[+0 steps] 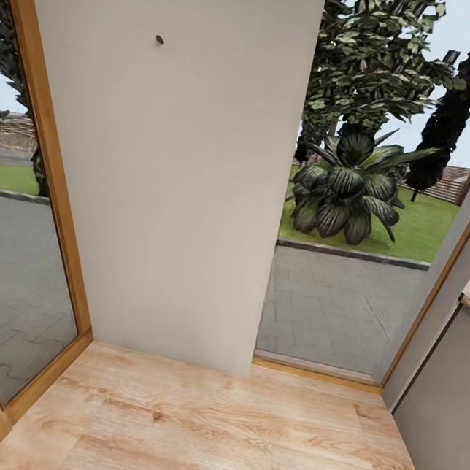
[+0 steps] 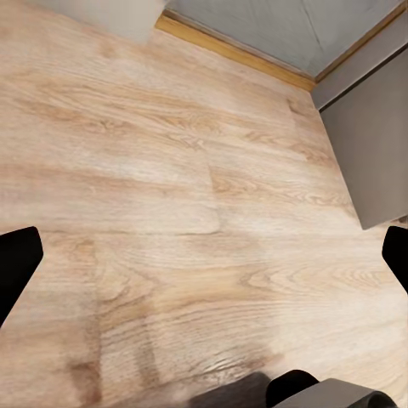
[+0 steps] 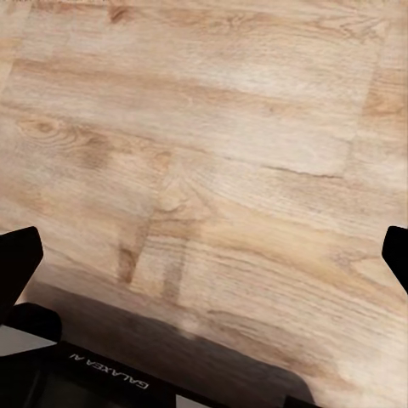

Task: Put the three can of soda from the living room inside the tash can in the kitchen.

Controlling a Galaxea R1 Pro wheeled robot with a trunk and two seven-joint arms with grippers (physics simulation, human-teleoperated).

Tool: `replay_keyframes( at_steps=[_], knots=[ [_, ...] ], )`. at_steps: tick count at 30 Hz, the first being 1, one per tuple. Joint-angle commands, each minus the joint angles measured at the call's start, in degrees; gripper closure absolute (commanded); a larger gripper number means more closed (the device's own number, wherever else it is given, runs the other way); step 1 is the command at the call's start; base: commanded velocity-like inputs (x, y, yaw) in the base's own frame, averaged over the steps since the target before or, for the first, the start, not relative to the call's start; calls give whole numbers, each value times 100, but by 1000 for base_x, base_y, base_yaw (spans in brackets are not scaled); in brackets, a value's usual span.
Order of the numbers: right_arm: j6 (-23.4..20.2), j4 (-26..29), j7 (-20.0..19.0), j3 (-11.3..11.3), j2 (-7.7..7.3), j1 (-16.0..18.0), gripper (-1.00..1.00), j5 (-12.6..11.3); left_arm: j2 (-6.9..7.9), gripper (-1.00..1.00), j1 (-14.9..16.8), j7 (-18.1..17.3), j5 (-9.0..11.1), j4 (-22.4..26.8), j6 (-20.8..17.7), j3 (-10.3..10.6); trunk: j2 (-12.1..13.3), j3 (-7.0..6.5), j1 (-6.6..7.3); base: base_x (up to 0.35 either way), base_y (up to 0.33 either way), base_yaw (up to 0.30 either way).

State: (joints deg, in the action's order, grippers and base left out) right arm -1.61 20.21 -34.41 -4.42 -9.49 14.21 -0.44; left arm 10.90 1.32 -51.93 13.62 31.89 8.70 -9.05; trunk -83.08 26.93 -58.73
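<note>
Hemmed in at close quarters by a pale wall panel, with a wood-framed glass door to the left, a window onto a paved yard and a spiky plant ahead, a grey cabinet side to the right and light plank floor below. No cans or bin in view, so likely in transit, with the risk of a clipped door frame or cabinet on any tight turn here. Both the left gripper and right gripper spread wide and empty over bare floor, so no can at stake yet.
</note>
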Motion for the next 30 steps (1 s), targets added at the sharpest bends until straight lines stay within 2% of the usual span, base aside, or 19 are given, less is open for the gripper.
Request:
replay_keyframes(
  at_steps=[1,18,30],
  knots=[
    [-1,0,-1,-3,0,1,-100,0,0,-100,0,0,0,-1,2,0,0,0,0,0,0,0],
    [-21,0,-20,-15,0,1,-100,0,0,-100,0,-4,0,-7,8,0,0,0,0,0,0,-5],
    [-23,0,-31,-16,0,-2,-100,0,0,-100,0,-1,0,-7,9,0,0,0,0,0,0,-228]
  ],
)
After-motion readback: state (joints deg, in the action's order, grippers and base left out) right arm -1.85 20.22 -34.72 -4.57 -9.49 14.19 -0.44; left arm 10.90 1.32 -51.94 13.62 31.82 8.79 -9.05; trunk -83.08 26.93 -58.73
